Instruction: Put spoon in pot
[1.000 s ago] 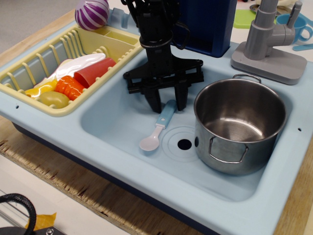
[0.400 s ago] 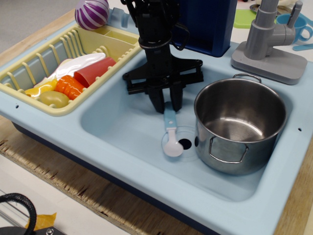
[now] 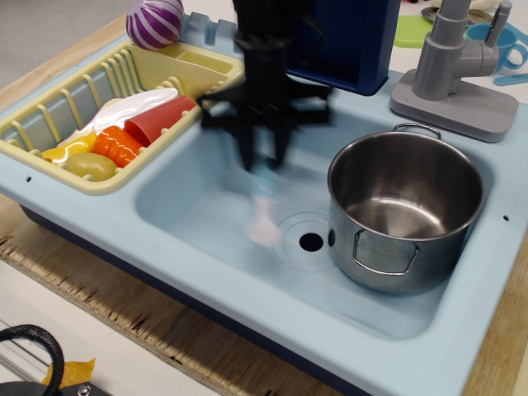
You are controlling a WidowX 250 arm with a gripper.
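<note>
One blurred claw (image 3: 265, 162) grips the spoon (image 3: 264, 216) above the sink (image 3: 198, 223); pot (image 3: 403, 213) beside.

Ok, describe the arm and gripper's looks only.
All black: a slim vertical arm column widens into a horizontal crossbar, with two short straight fingers below forming the gripper. No markings are visible, and motion blur hides finer detail and any cables.

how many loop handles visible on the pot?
2. One on the near wall of the pot, facing the camera; the other at the far rim, toward the faucet base. Nothing seems hidden.
</note>
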